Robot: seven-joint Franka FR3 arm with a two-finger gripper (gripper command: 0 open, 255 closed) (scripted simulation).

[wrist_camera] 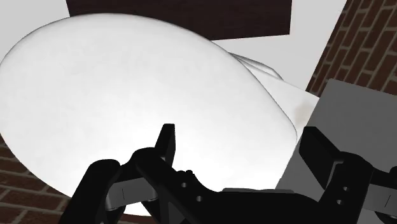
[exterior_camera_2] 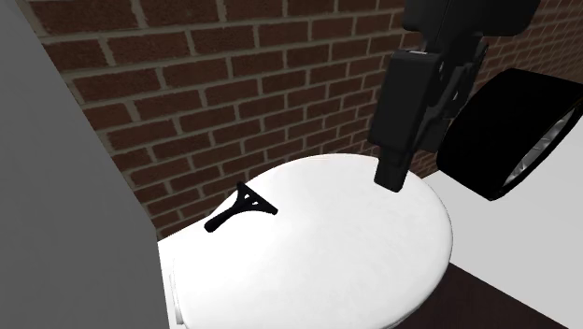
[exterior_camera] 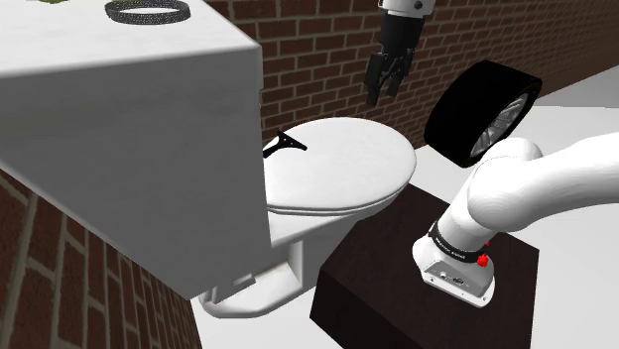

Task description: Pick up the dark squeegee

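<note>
Shoulder view: spread claw (exterior_camera: 385, 94) hangs above the toilet lid (exterior_camera: 347, 174); dark squeegee (exterior_camera: 285, 146) lies lower left, well apart, beside the tank (exterior_camera: 149, 149).

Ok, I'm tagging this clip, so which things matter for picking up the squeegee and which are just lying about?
Job: squeegee, lying on the toilet lid; gripper, open, above the lid.
Lying about: tyre by the brick wall; dark ring on the tank.
</note>
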